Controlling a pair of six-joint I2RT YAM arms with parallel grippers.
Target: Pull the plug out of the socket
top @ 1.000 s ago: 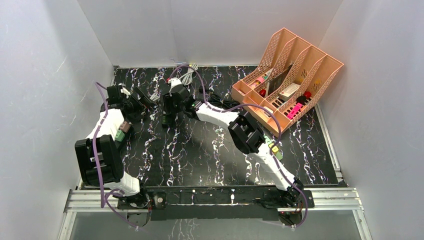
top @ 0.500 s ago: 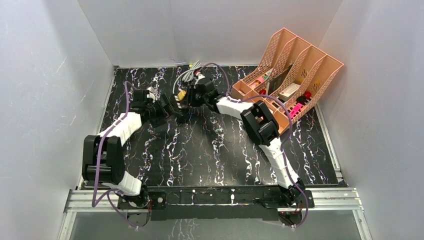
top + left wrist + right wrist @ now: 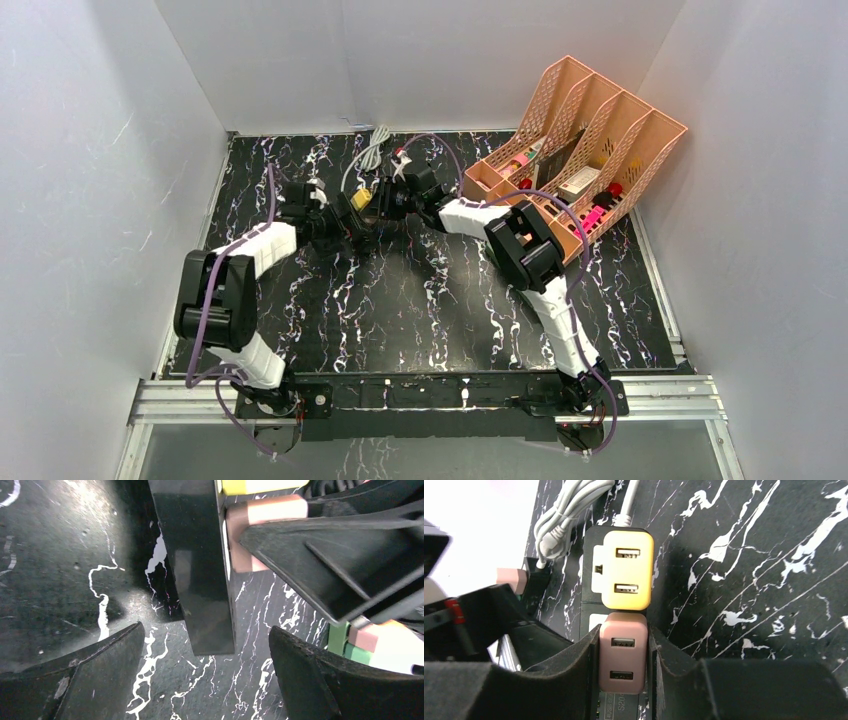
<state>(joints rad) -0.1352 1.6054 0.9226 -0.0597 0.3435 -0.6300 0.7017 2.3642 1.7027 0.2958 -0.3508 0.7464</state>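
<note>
A black power strip [image 3: 590, 617] is held up above the marbled table, with a yellow USB plug [image 3: 623, 567] and a pink USB plug [image 3: 623, 657] seated side by side in it. My right gripper [image 3: 624, 665] is shut on the pink plug, one finger on each side. In the left wrist view the strip's end [image 3: 197, 580] sits between my open left gripper's [image 3: 205, 632] fingers without touching them. The pink plug [image 3: 265, 512] rests against the strip's face there. From above, both grippers meet at the strip, the left [image 3: 335, 222] and the right [image 3: 388, 198].
A coiled white cable [image 3: 569, 510] lies behind the strip near the back wall, also seen from above [image 3: 375, 145]. A peach file organizer [image 3: 580, 140] with small items stands at the back right. Purple arm cables loop above the table.
My left arm has swung right, bringing its open gripper to the strip's end. My right gripper has moved right and back onto the pink plug.
</note>
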